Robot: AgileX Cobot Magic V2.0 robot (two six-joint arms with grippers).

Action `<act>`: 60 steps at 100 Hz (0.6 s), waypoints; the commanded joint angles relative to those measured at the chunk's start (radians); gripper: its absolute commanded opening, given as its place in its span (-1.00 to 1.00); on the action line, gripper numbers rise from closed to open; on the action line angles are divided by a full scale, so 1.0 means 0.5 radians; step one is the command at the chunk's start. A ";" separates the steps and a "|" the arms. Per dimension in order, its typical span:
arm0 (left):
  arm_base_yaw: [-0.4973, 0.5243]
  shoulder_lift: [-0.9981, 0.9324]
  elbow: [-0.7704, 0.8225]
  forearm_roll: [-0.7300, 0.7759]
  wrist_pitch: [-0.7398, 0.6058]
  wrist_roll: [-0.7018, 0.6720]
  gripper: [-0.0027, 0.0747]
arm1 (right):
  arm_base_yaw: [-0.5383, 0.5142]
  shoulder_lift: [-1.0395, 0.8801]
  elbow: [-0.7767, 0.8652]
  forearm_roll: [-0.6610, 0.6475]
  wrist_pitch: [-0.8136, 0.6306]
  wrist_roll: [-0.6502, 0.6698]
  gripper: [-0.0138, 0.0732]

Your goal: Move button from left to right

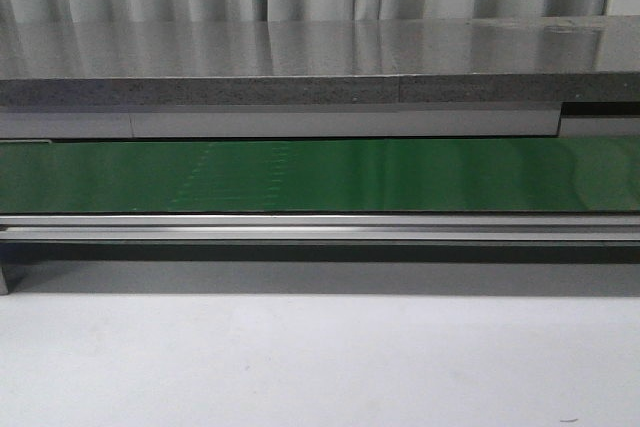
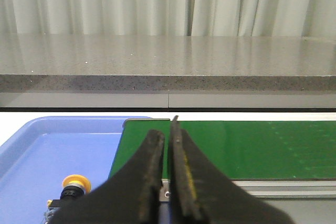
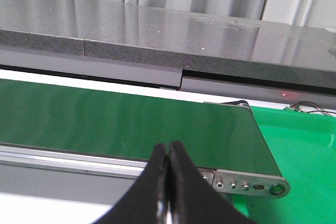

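Observation:
The button [image 2: 73,186], with an orange-yellow mushroom cap on a black body, lies in the blue tray [image 2: 47,150] in the left wrist view. My left gripper [image 2: 168,135] is shut and empty, above the tray's edge and the left end of the green conveyor belt [image 2: 252,148], with the button off to one side of its fingers. My right gripper [image 3: 168,148] is shut and empty above the near rail at the belt's right end [image 3: 157,124]. Neither gripper shows in the front view, where the belt [image 1: 320,175] carries nothing.
A green tray [image 3: 304,150] sits past the belt's right end. A grey stone counter [image 1: 320,62] runs behind the belt, with curtains behind it. A metal rail [image 1: 320,229] fronts the belt, and white table surface [image 1: 320,357] lies before it.

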 commanded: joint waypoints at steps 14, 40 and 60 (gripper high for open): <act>-0.011 -0.072 0.079 0.002 -0.144 -0.018 -0.92 | -0.015 -0.033 0.001 0.002 -0.166 -0.005 -0.84; -0.011 -0.072 0.079 0.002 -0.160 -0.018 -0.92 | -0.015 -0.033 0.001 0.002 -0.166 -0.005 -0.84; -0.011 -0.039 -0.031 -0.031 -0.044 -0.018 -0.92 | -0.015 -0.033 0.001 0.002 -0.166 -0.005 -0.84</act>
